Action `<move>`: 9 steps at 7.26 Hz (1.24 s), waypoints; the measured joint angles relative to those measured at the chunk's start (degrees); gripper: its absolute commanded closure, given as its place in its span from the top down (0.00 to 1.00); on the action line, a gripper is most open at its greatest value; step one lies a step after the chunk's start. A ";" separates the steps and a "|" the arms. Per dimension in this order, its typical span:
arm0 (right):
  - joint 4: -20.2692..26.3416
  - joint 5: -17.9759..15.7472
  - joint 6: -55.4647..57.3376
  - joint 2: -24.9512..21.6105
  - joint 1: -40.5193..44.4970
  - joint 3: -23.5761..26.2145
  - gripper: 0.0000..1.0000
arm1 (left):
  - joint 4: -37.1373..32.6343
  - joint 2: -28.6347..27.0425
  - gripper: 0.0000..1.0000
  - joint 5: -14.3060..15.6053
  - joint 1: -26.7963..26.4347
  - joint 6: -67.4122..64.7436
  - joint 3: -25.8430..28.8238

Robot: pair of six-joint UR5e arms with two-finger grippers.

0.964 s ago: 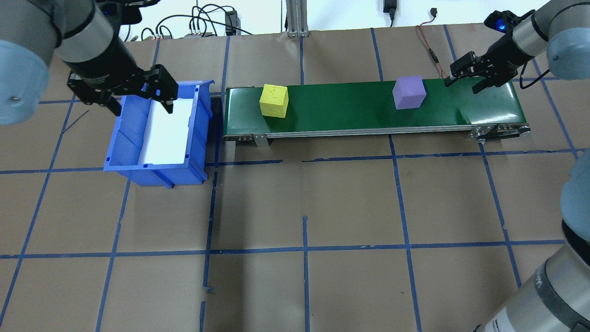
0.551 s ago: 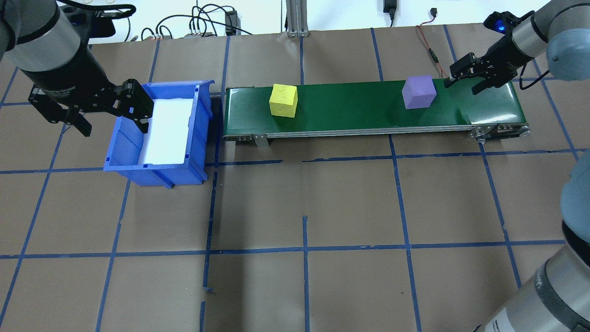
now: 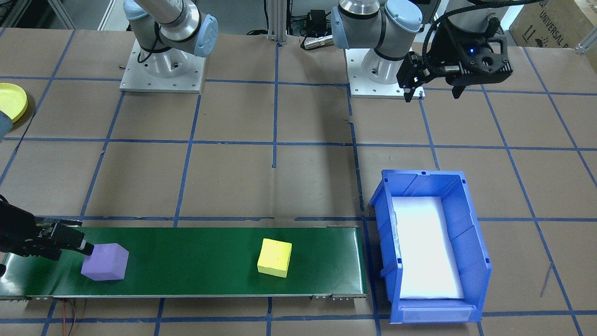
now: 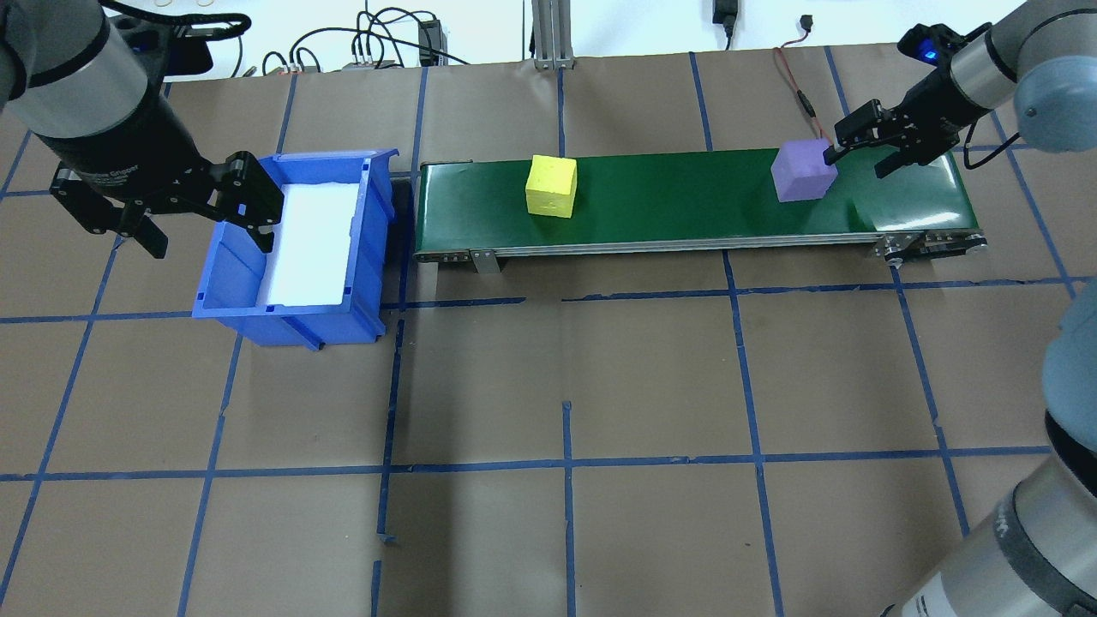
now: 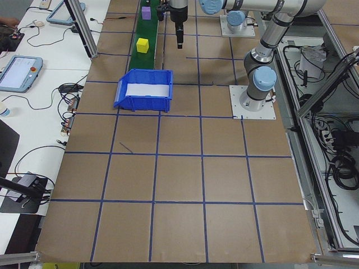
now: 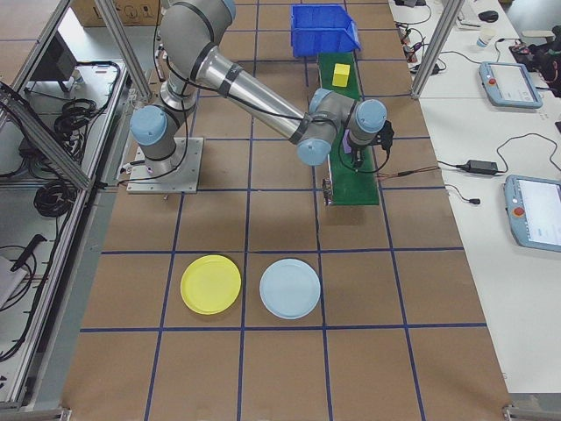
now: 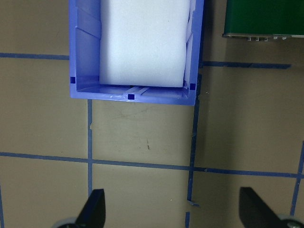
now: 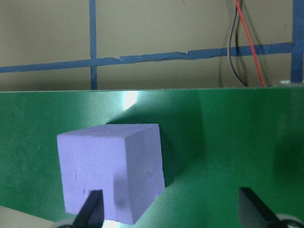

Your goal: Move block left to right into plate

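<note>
Purple block: the purple foam cube (image 4: 803, 170) has ridden further along the green conveyor belt (image 4: 668, 201) since a second ago and now sits at the right gripper (image 4: 860, 152), one fingertip hovering above its upper edge.
Right gripper: spread wide, holding nothing; in the wrist view one finger (image 8: 91, 209) overlaps the cube's near face while the other stands well clear over bare belt, so the cube is not yet squarely between them.
Yellow block: the yellow cube (image 4: 551, 185) has also travelled rightward and rides mid-belt.
Left gripper: the left gripper (image 4: 184, 214), fingers spread and empty, has drawn back from above the blue bin (image 4: 296, 248) toward the robot's left and now hovers by the bin's edge.
Plate: the yellow plate (image 6: 210, 283) lies on the worktop well away from the belt, beside a pale blue plate (image 6: 290, 288); neither holds a block.
Meaning: the first block has arrived at the pick-up point; the grasp probably comes next, once the gripper centres on the cube.
</note>
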 measured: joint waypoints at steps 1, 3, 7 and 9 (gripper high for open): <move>-0.02 0.00 0.01 0.01 0.00 0.02 0.99 | -0.01 0.02 1.00 -0.07 0.02 0.01 0.13; 0.01 0.09 0.16 -0.04 0.00 0.12 0.99 | -0.01 0.03 1.00 -0.15 0.09 0.07 0.28; -0.09 0.32 -0.23 0.28 0.00 0.08 0.98 | 0.01 0.04 1.00 0.00 0.11 0.10 0.47; -0.29 -0.27 -0.16 1.08 0.00 0.21 0.86 | 0.07 0.04 1.00 -0.02 0.05 0.10 0.52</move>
